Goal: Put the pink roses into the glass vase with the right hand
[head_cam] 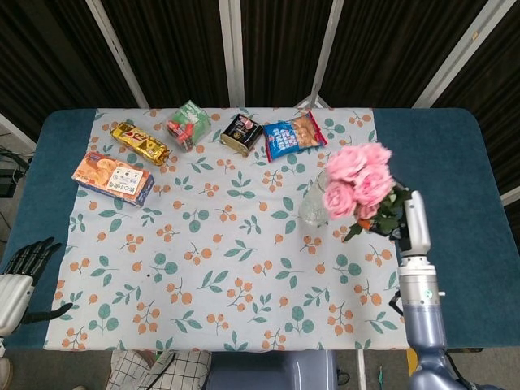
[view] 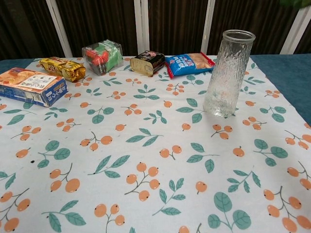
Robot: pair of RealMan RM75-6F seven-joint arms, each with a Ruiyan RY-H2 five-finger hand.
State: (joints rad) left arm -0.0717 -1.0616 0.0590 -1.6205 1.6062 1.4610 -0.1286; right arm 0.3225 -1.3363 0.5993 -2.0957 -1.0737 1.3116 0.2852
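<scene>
My right hand [head_cam: 409, 218] holds the bunch of pink roses [head_cam: 357, 179] by its green stems, lifted high above the table in the head view. The blooms hang just right of and partly over the glass vase [head_cam: 315, 200], which stands upright and empty on the floral cloth. In the chest view the vase [view: 227, 73] shows at the right; the hand is out of frame there, and only a sliver of green foliage [view: 296, 3] shows at the top right corner. My left hand [head_cam: 18, 279] rests open at the table's near left corner.
Along the far edge of the cloth lie a blue snack bag [head_cam: 293, 135], a dark tin [head_cam: 241, 132], a green-and-red clear box [head_cam: 188, 124], a gold packet [head_cam: 140, 142] and an orange biscuit box [head_cam: 113, 178]. Blue tablecloth borders flank the floral cloth [head_cam: 219, 260].
</scene>
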